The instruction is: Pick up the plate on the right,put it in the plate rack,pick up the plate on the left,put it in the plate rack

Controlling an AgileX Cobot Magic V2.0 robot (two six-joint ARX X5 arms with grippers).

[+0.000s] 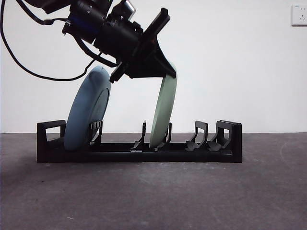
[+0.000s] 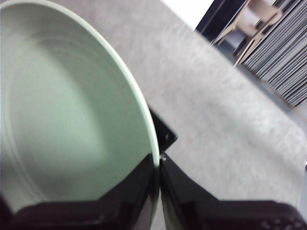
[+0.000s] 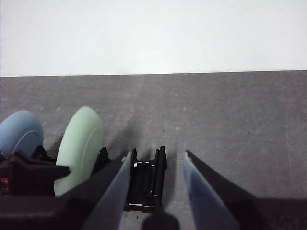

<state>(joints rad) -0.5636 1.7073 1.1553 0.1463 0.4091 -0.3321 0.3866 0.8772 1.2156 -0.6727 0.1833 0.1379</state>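
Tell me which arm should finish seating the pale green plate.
Left. Its gripper is shut on the pale green round plate, whose lower edge is between the dividers of the long black plastic plate rack. The right gripper is open, holding nothing.

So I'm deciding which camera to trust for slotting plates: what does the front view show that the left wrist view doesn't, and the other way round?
Only the front view shows the blue plate leaning in the plate rack, the green plate with its lower edge down between two dividers, and a wall socket. Only the left wrist view shows the green plate's ringed face. Both show the left gripper shut on the green plate's rim.
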